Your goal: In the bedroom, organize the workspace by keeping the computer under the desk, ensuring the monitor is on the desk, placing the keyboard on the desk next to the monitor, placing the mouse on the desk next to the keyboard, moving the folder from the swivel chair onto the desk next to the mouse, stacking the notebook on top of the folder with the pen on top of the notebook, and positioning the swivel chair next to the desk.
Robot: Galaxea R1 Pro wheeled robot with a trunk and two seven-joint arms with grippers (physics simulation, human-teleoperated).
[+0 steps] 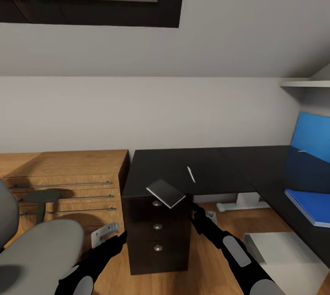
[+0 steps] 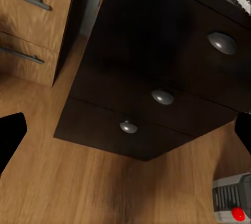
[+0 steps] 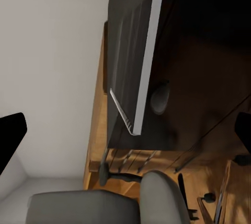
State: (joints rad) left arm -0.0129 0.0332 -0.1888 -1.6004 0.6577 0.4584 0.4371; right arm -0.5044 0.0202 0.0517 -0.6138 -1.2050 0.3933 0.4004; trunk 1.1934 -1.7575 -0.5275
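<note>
Head camera first: notebook (image 1: 166, 192) hangs tilted over the desk's (image 1: 183, 162) front left corner, at the tip of my right gripper (image 1: 190, 205). Pen (image 1: 191, 174) lies just behind it on the desktop; the folder (image 1: 310, 205) lies at the right edge. My left gripper (image 1: 104, 234) hangs released between the swivel chair (image 1: 41, 240) and the drawer unit (image 1: 158, 230).

Left wrist: fingers spread wide before the drawers, the computer (image 2: 232, 200) on the floor beside them.

Right wrist: the notebook is edge-on between spread fingers; I cannot tell whether they grip it.
</note>
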